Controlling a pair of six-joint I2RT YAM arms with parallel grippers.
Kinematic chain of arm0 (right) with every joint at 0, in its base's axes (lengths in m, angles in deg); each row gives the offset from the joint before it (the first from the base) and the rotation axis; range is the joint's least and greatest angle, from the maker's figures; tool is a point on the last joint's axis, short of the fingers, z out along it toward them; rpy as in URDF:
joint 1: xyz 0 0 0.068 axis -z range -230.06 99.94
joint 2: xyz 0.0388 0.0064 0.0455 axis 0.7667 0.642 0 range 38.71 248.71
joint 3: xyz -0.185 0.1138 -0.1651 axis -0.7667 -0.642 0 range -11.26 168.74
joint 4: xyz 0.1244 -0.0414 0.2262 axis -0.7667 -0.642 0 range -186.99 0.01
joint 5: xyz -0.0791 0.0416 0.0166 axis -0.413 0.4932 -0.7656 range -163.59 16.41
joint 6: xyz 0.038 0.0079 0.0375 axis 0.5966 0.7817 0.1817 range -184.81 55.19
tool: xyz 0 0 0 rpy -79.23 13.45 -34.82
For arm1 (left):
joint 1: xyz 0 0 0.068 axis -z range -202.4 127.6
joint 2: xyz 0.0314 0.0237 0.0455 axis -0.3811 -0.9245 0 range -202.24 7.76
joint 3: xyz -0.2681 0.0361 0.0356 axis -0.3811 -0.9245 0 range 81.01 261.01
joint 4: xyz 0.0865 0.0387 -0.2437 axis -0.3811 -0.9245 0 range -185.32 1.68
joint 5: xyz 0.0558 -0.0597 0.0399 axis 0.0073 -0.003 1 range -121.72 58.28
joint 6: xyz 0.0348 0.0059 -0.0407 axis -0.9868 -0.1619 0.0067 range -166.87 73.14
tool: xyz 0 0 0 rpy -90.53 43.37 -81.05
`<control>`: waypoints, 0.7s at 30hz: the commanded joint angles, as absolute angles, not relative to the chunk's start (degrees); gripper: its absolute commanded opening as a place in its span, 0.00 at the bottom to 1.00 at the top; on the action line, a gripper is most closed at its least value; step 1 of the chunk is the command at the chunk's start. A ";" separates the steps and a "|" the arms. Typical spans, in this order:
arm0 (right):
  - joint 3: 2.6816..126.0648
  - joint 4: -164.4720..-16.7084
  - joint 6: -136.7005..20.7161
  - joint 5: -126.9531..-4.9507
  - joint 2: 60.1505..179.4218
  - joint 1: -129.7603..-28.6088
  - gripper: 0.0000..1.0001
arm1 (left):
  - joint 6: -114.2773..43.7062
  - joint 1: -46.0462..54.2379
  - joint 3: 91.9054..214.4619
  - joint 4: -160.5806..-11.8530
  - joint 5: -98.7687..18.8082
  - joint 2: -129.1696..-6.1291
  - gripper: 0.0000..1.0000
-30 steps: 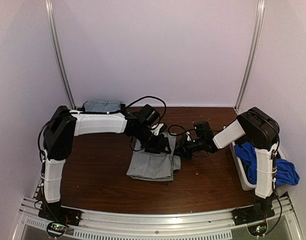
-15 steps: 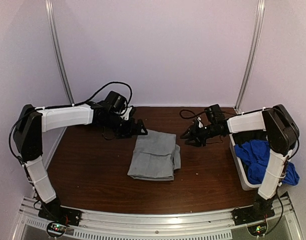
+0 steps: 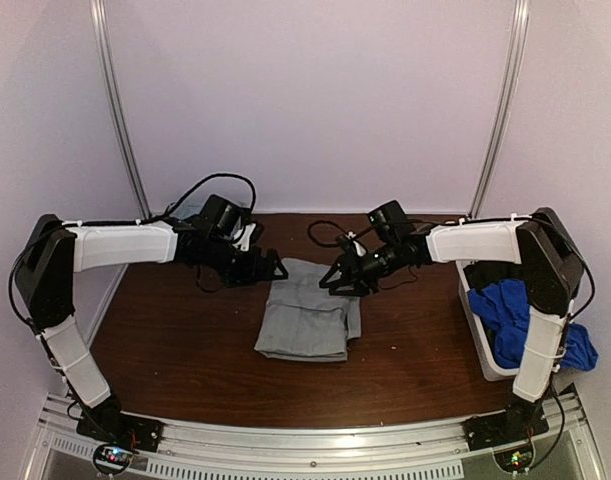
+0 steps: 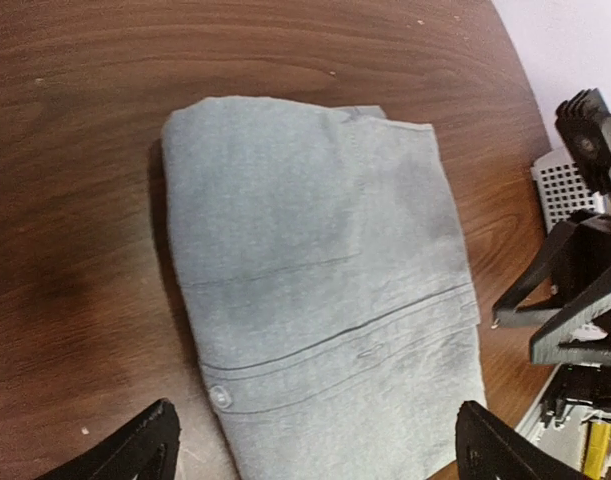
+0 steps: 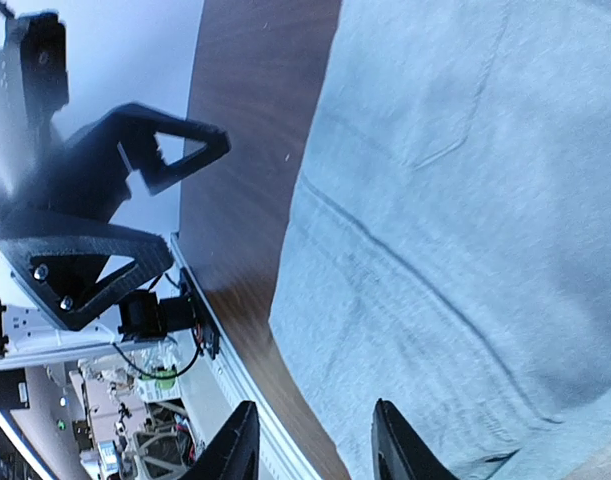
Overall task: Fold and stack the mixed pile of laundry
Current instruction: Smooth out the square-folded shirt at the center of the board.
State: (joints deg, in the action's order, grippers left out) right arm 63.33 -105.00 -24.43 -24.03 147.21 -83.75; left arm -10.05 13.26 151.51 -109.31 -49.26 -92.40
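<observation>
A folded light grey garment (image 3: pixel 307 312) lies flat in the middle of the table, its button (image 4: pixel 219 396) and waistband seams facing up in the left wrist view. My left gripper (image 3: pixel 273 268) hovers at its far left corner, jaws wide open and empty (image 4: pixel 320 450). At the far right corner my right gripper (image 3: pixel 335 280) is partly open, nothing between its fingers (image 5: pixel 320 445), with the grey cloth (image 5: pixel 465 200) below it. A royal-blue piece (image 3: pixel 520 312) is heaped in the bin on the right.
The white plastic bin (image 3: pixel 482 352) stands at the table's right edge, the blue cloth spilling over its outer side. Black cables (image 3: pixel 330 232) loop over the back of the table. Walls close the far and side edges.
Both grippers lifted off the grey garment, swung apart towards the back, then only the right one came in again to the garment's far right corner. The left jaws opened wide and the right jaws opened partly.
</observation>
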 commanded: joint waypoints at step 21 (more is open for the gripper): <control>57.19 -109.47 -32.18 -20.53 148.92 -80.62 0.37 | -24.30 21.53 137.58 -99.38 -38.78 -82.16 0.98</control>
